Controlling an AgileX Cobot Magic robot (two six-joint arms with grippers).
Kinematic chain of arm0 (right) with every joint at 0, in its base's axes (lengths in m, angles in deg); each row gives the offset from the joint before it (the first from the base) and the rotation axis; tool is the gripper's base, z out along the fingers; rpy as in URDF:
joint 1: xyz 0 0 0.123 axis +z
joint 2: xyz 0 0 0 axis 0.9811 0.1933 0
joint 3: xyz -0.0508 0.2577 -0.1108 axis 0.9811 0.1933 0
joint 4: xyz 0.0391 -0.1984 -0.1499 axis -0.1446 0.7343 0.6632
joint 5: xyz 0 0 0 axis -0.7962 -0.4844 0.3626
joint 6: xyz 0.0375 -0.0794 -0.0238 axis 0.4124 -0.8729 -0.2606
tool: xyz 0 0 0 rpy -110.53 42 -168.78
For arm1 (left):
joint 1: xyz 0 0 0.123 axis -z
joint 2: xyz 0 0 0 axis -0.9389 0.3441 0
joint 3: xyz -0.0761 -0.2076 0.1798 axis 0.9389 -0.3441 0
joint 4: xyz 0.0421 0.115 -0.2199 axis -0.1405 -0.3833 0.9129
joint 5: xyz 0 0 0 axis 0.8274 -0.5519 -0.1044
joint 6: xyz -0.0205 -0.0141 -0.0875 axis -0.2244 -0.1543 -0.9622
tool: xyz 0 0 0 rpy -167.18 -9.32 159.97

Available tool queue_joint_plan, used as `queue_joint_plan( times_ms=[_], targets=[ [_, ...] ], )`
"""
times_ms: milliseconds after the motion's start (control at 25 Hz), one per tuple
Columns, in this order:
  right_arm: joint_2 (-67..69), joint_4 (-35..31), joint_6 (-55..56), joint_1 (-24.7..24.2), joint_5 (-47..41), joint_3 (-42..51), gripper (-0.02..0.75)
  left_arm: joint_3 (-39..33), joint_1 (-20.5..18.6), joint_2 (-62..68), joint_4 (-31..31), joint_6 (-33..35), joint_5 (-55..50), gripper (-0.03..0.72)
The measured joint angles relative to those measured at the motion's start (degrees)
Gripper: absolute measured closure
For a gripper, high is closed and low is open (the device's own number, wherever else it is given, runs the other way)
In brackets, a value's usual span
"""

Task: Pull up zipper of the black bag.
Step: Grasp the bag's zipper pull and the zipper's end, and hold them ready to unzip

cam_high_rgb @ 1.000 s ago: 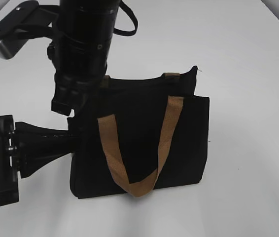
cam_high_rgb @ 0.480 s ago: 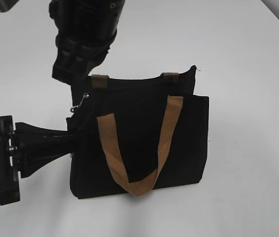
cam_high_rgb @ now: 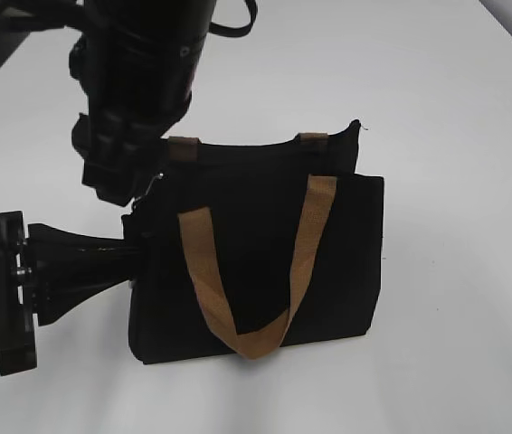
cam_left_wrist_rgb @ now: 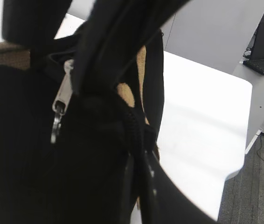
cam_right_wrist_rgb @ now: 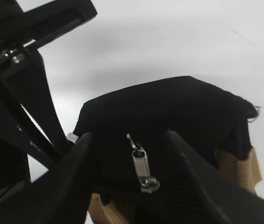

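1. My right gripper point(cam_right_wrist_rgb: 136, 154) is spread open with the zipper point(cam_right_wrist_rgb: 141, 168) hanging between its two fingers, low in the middle of the right wrist frame; it has hold of nothing yet.
2. My left gripper point(cam_high_rgb: 134, 249) comes in from the left of the exterior frame against the end of the black bag point(cam_high_rgb: 265, 253). It looks clamped on the fabric there, but the jaws are hidden, so I cannot tell.
3. The pull tab is tiny and dangles loosely. If I close a little off centre, I judge the fingers will pinch bag fabric or push the tab aside.
4. If the tab is caught only at its tip, it could slip out once I pull along the track.
5. If my left side is not truly anchoring the bag, pulling may drag or topple it on the white surface point(cam_high_rgb: 455, 108).
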Motion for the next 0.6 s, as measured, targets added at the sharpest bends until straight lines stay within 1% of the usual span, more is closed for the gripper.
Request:
queue_joint_plan(
  times_ms=[40, 160, 360, 400, 440, 520, 600],
  targets=[
    [0.7, 0.1, -0.1, 0.3, 0.0, 0.0, 0.344, 0.0, 0.0, 0.0, 0.0, 0.0, 0.1, 0.68],
    [2.7, 1.7, -0.1, 1.1, 0.0, 0.0, 0.325, 0.0, 0.0, 0.0, 0.0, 0.0, 0.1, 0.68],
    [3.6, 7.4, 1.0, 1.6, 0.1, 0.0, 0.33, 0.0, 0.0, 0.0, -0.1, 0.0, 0.2, 0.68],
    [3.6, 7.9, 1.0, 1.6, 0.1, 0.0, 0.35, 0.0, 0.0, 0.0, -0.1, 0.0, 0.3, 0.68],
    [3.6, 8.1, 1.0, 1.6, 0.1, 0.0, 0.387, 0.0, 0.0, 0.0, -0.1, 0.0, 0.3, 0.68],
    [3.6, 8.3, 0.5, 1.6, 0.1, 0.0, 0.482, 0.0, 0.0, 0.0, -0.1, 0.0, 0.3, 0.68],
    [3.6, 8.4, 0.0, 1.6, 0.1, 0.0, 0.594, 0.0, 0.0, 0.0, -0.1, 0.0, 0.4, 0.68]
  ],
)
